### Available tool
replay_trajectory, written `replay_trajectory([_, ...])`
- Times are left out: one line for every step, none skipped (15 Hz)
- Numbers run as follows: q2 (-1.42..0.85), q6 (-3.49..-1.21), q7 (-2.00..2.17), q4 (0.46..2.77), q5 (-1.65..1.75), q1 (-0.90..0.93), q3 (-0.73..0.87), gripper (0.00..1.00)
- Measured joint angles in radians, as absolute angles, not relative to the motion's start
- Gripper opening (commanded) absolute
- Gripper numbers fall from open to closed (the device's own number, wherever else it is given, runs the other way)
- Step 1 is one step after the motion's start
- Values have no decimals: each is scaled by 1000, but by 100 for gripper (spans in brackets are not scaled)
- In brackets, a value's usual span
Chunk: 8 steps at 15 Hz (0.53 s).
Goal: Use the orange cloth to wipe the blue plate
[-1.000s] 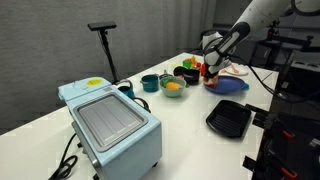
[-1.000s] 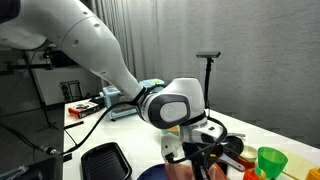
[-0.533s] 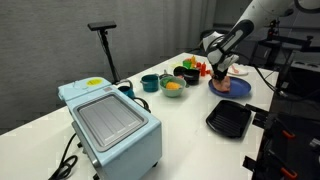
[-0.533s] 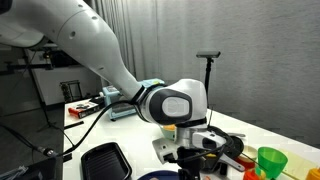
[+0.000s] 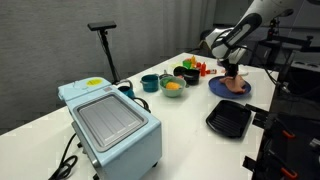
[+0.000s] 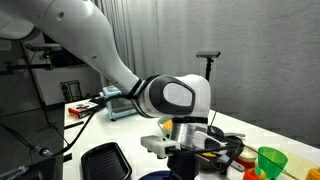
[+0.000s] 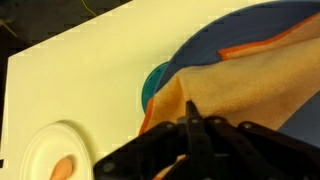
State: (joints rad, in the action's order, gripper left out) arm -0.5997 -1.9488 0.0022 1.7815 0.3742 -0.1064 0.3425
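Orange cloth [image 7: 250, 90] hiding much of blue plate [image 7: 240, 30], pinched in closed gripper [image 7: 192, 126], plate partly cropped

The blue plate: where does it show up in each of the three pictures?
Exterior view: blue plate at the right, beyond the black tray.
Exterior view: only a blue sliver at the bottom edge, beside the black tray.
Wrist view: upper right, under the orange cloth.
Landmark: the black tray, in both exterior views.

Arm [image 6: 175, 97] fills mid-frame w/ black tray [image 6: 105, 160] below-left, green cup [image 6: 270, 160] at btm right (partly cropped).
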Motion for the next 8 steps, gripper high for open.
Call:
replay_trajectory([-589, -1948, -27, 1790, 379, -116, 336, 1])
replay_trajectory([-576, -1953, -55, 1801, 379, -130, 326, 1])
replay_trajectory([-565, -1966, -70, 1816, 368, -143, 305, 1])
replay_trajectory([-561, -1984, -72, 1835, 352, -154, 276, 1])
replay_trajectory([-561, -2003, -72, 1852, 331, -158, 250, 1])
replay_trajectory([-561, -2023, -71, 1870, 311, -157, 224, 1])
replay_trajectory([-559, -2044, -70, 1886, 292, -157, 201, 1])
replay_trajectory([-554, -2062, -69, 1901, 274, -156, 182, 1])
